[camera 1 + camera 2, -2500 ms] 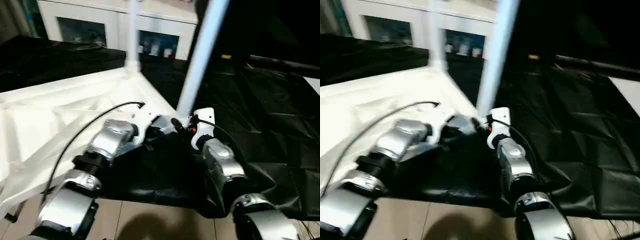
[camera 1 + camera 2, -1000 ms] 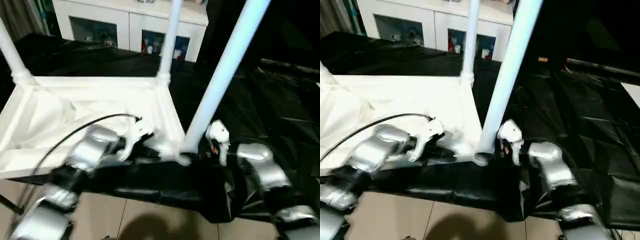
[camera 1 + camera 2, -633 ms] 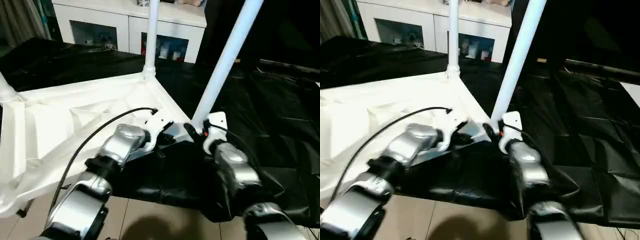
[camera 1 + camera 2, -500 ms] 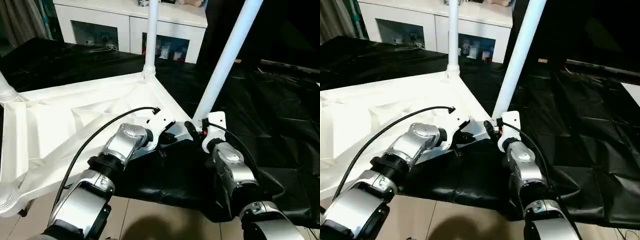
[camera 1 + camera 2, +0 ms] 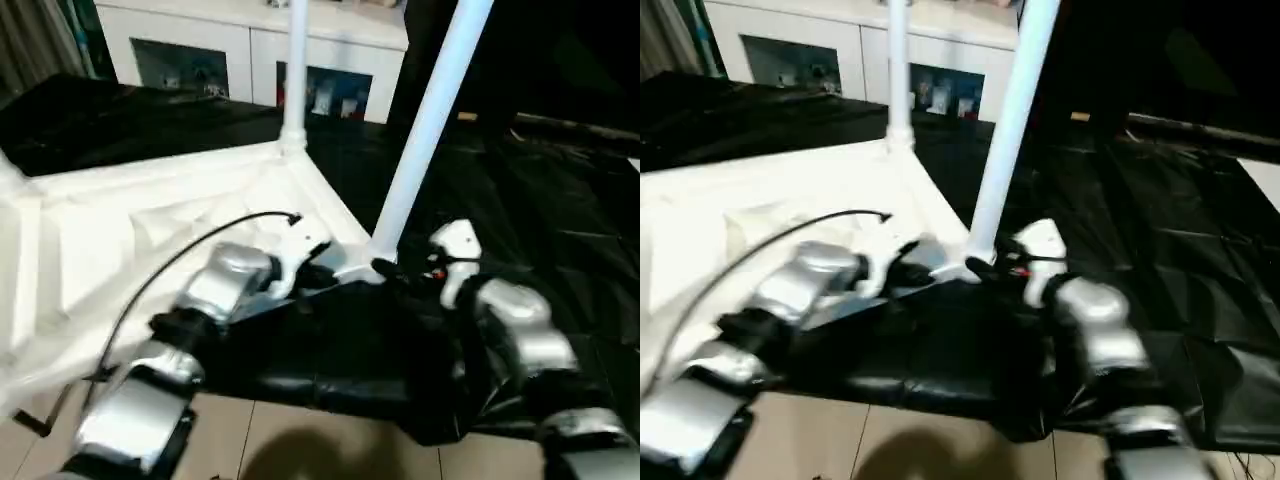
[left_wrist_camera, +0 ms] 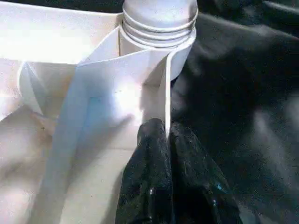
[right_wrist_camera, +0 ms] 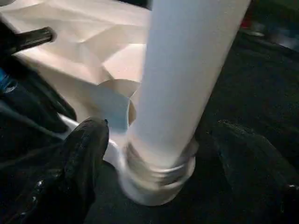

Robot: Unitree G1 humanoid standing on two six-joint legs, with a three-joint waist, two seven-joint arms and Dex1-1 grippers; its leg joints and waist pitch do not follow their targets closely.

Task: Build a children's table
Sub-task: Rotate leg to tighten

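The white children's table lies upside down, its ribbed underside (image 5: 150, 220) facing up. A near leg (image 5: 425, 120) and a far leg (image 5: 296, 70) stand upright in their corner sockets. My left gripper (image 5: 325, 275) is shut on the thin rim of the tabletop (image 6: 164, 93) just beside the near corner socket (image 6: 159, 28). My right gripper (image 7: 161, 128) is open at the base of the near leg (image 7: 187, 70). Its two fingers (image 7: 86, 149) stand wide apart on either side of the tube, not touching it.
The children's table rests on the black-covered work table (image 5: 560, 200), whose front edge runs just below my grippers. Beige floor tiles (image 5: 300, 440) lie in front. A white cabinet with glass doors (image 5: 190, 60) stands behind. A black cable (image 5: 170, 270) arcs over my left forearm.
The view has shifted a little. My right forearm has swung outward to the right while its gripper stays at the leg base. My left gripper keeps its pinch on the rim.
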